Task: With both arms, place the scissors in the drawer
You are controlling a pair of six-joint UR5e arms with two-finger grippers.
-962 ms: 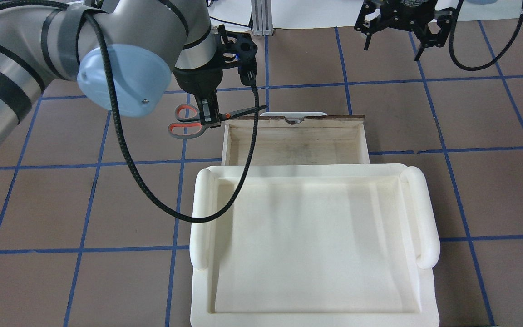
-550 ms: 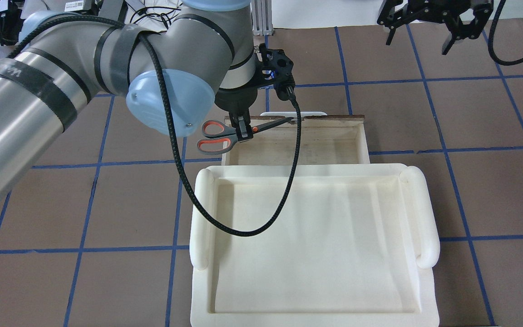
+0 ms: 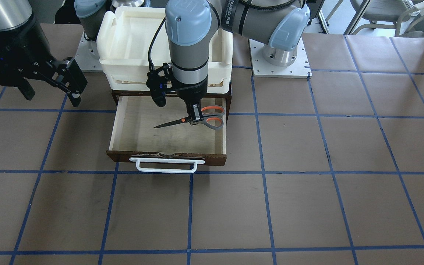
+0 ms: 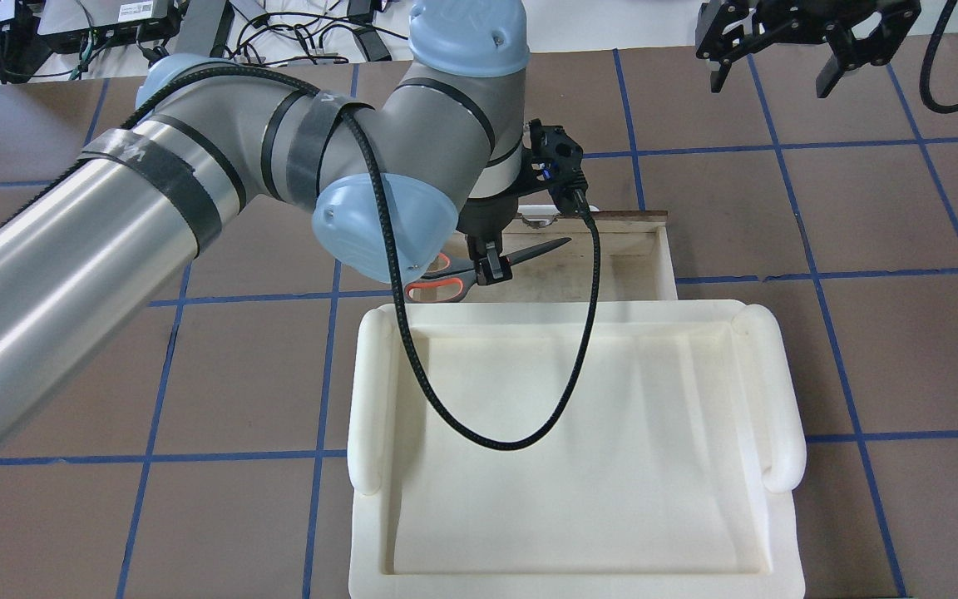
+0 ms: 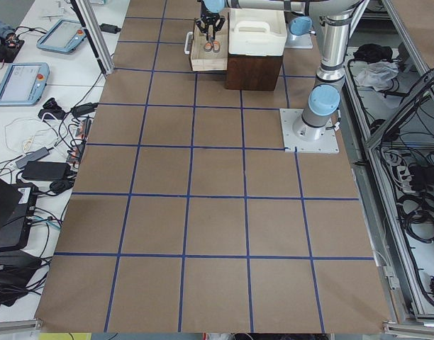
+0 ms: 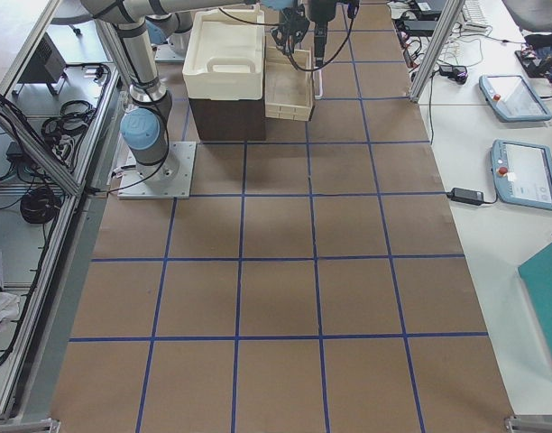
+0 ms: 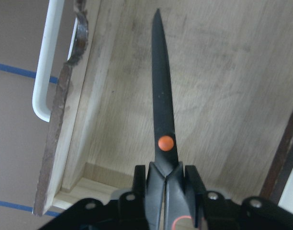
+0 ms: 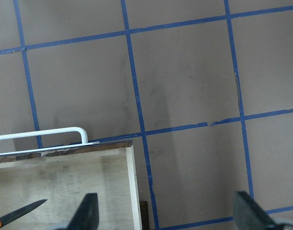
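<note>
The left claw (image 3: 194, 117) was clamped on the scissors (image 3: 173, 123) just behind the pivot. It held them level over the open drawer (image 3: 168, 157), apparently clear of its floor, though height was hard to judge. The right claw (image 4: 770, 76) hung spread and empty, well apart. Dropped from too high, the scissors might bounce, or their loops catch the nearby side wall.

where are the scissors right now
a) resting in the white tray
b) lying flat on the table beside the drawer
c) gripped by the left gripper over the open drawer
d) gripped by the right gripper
c: the left gripper is shut on the scissors just behind the orange pivot, with the blades over the pale floor of the open drawer.
</note>
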